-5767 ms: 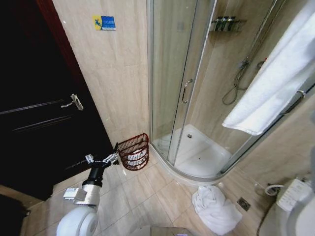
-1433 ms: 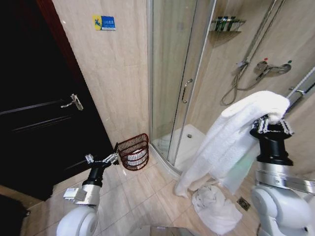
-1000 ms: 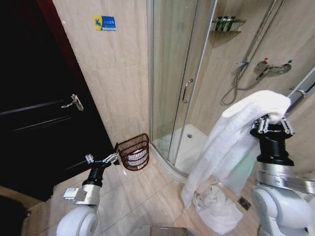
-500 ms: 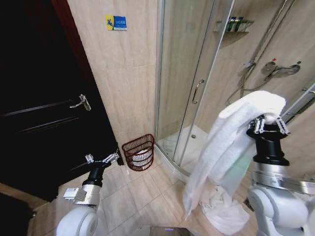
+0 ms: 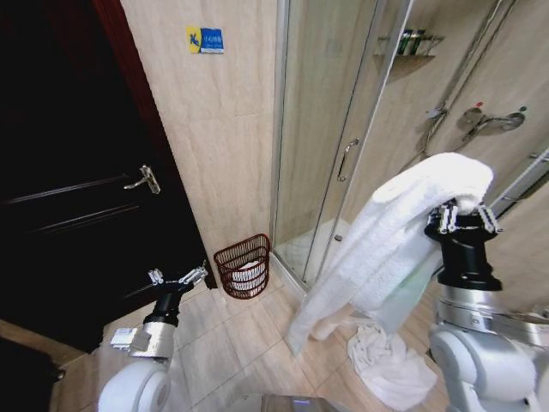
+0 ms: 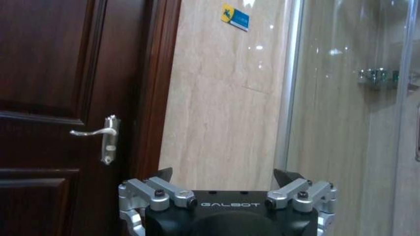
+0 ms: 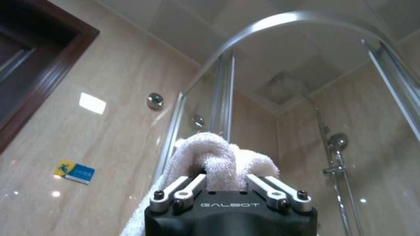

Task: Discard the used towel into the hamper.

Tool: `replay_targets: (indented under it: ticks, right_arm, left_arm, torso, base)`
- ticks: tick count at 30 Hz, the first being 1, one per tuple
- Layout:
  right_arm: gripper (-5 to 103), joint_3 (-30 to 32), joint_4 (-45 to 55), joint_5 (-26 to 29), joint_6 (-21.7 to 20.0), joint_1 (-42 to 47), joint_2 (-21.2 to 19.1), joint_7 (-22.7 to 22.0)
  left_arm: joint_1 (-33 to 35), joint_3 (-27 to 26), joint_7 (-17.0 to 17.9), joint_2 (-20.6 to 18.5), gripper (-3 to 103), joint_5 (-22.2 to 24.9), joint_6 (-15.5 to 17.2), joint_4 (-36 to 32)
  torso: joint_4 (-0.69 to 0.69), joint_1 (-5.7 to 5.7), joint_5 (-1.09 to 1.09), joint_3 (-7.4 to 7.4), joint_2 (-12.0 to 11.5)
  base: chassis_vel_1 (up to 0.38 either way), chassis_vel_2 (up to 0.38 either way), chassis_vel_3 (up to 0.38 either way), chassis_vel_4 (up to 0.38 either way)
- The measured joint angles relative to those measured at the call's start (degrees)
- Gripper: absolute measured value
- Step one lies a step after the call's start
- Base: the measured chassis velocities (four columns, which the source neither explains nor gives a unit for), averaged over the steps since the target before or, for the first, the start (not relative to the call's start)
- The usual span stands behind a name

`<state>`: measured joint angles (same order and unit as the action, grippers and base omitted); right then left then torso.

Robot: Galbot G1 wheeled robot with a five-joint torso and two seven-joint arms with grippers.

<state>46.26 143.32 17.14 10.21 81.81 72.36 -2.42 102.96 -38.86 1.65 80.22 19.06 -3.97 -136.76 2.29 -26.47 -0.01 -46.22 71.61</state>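
- Swinging hamperward, the white towel [image 5: 386, 236] hangs pinched in the right gripper [image 5: 463, 219].
- Left gripper [image 5: 177, 279], fingers spread, idles beside the hamper [image 5: 243, 266].
- Carrying underway; release above the hamper likely follows.

Dark wooden door [image 5: 77, 215] with silver lever handle [image 5: 143, 180] at left, beside beige tiled wall bearing small blue sign [image 5: 205, 39]. Glass shower enclosure [image 5: 343, 129] at right, with 1 crumpled white towel [image 5: 390, 365] on floor.

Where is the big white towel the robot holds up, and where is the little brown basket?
Big white fluffy towel [image 5: 403, 223], head view, on its draped middle.
Small round reddish-brown openwork basket [image 5: 243, 255], head view, on its front rim.
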Motion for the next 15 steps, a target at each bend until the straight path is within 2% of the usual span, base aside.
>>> replay_targets:
  ticks: [6, 15]
  right_arm:
    - [13, 0.2, 0.0, 0.7, 0.0, -0.5, -0.6, 0.0]
    - [13, 0.8, 0.0, 1.0, -0.5, -0.7, -1.0, 0.0]
  left_arm:
    - [0.0, 0.0, 0.0, 0.0, 100, 0.0, 0.0, 0.0]
    - [0.0, 0.0, 0.0, 0.0, 100, 0.0, 0.0, 0.0]
  torso:
    - [0.0, 0.0, 0.01, 0.0, 0.0]
    - [0.0, 0.0, 0.01, 0.0, 0.0]
  base:
    - [0.0, 0.0, 0.0, 0.0]
    - [0.068, 0.063, 0.064, 0.071]
